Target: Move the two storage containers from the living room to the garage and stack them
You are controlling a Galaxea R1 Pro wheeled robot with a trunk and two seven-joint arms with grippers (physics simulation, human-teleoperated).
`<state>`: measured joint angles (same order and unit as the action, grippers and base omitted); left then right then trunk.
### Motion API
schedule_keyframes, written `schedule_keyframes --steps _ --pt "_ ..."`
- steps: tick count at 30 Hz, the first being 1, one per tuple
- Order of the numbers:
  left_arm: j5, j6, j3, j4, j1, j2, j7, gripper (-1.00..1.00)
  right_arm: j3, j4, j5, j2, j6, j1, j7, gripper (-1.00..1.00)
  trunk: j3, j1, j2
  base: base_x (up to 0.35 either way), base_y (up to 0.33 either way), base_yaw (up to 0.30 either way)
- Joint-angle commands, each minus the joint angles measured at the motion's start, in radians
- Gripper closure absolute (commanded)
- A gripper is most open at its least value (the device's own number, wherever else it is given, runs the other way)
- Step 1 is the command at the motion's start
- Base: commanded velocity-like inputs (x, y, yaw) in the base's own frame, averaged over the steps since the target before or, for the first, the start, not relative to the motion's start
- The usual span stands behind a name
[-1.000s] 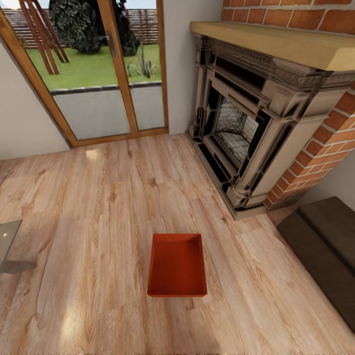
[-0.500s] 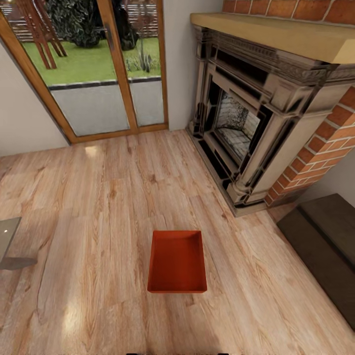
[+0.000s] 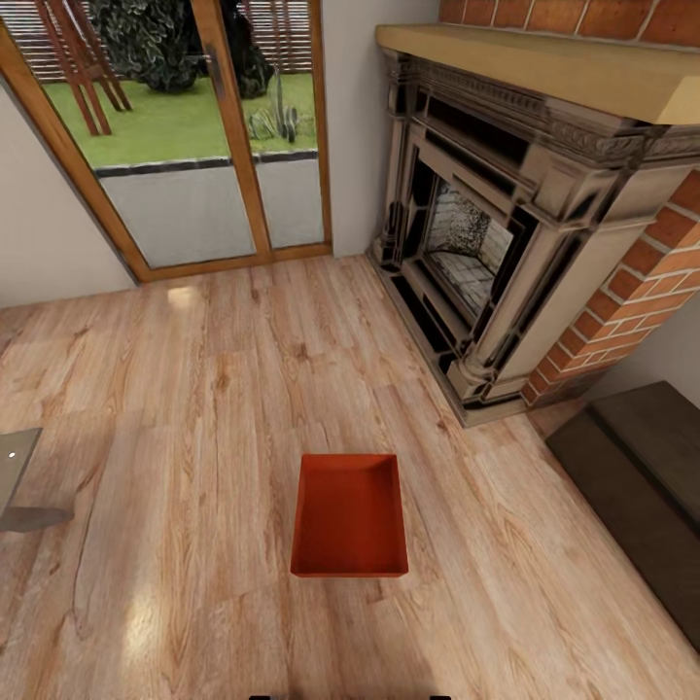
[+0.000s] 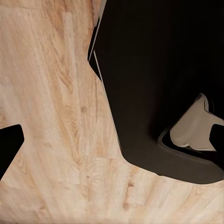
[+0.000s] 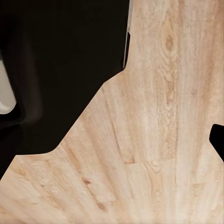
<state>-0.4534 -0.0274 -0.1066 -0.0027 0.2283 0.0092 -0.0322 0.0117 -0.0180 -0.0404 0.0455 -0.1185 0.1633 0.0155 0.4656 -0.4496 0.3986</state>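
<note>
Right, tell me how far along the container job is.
Nothing looks done yet. One orange-red storage container sits empty on the living room's wood-plank floor, in front of the fireplace, with no tool on it. The wrist views look down at bare planks. Left to do: pick it up, find the second container, carry both to the garage and stack them.

One orange-red container (image 3: 350,517) lies on the wood-plank floor (image 3: 194,408), near the fireplace (image 3: 486,243); it looks empty.

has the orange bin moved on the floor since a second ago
No. The storage container sits on the same planks of the wood floor; the slight shift against the fireplace is camera motion.
</note>
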Motion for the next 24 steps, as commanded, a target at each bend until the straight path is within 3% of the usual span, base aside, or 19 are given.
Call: schedule_keyframes --steps 1,24 --pt "-0.008 -0.003 -0.008 0.000 0.001 0.000 -0.003 -1.00 0.001 -0.002 -0.004 0.000 -0.004 0.001 0.002 -1.00 0.001 0.000 0.001 0.000 0.000 0.000" --pt "-0.008 -0.002 -0.008 0.000 0.001 0.000 -0.003 -1.00 0.001 -0.002 -0.002 -0.004 0.000 0.001 0.003 -1.00 0.001 0.000 0.001 0.000 0.000 0.000"
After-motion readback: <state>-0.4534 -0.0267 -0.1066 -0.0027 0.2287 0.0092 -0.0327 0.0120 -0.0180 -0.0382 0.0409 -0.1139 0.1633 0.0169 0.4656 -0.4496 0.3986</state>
